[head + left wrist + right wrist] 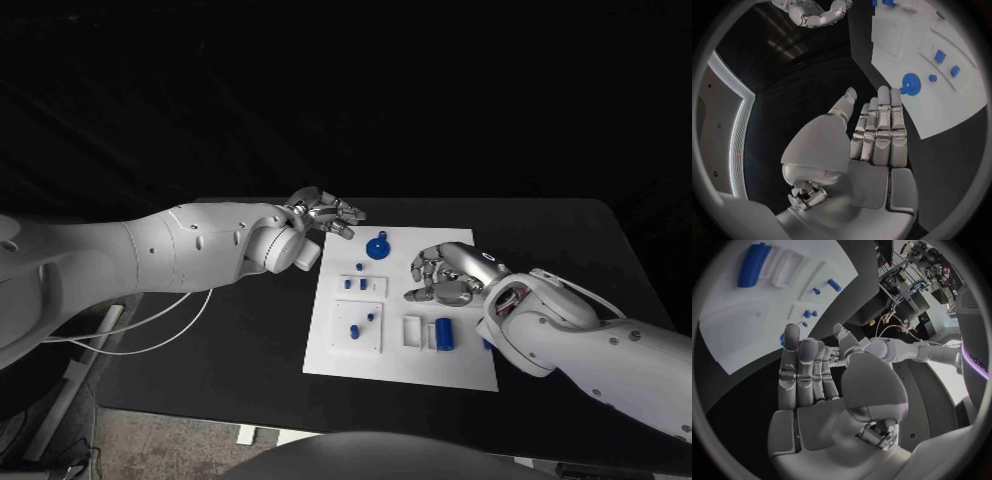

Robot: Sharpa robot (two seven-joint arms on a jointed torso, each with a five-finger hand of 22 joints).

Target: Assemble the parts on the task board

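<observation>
The white task board [405,366] lies in the middle of the black table. A round blue part [378,247] sits near its far edge, and small blue parts [371,318] stand in its left half. A blue cylinder [446,333] is beside a white holder on its near right. My left hand [326,212] hovers by the board's far left corner, fingers extended and palm empty [876,135]. My right hand [447,273] hangs over the board's right side, holding nothing [807,375]. The right wrist view shows the board [742,325], the cylinder [753,265] and small blue parts [834,285].
The black table [231,330] runs wide around the board on the left and far right. A white cable [159,335] hangs off the left arm near the table's left edge. In the left wrist view the round blue part [911,83] lies just beyond the fingertips.
</observation>
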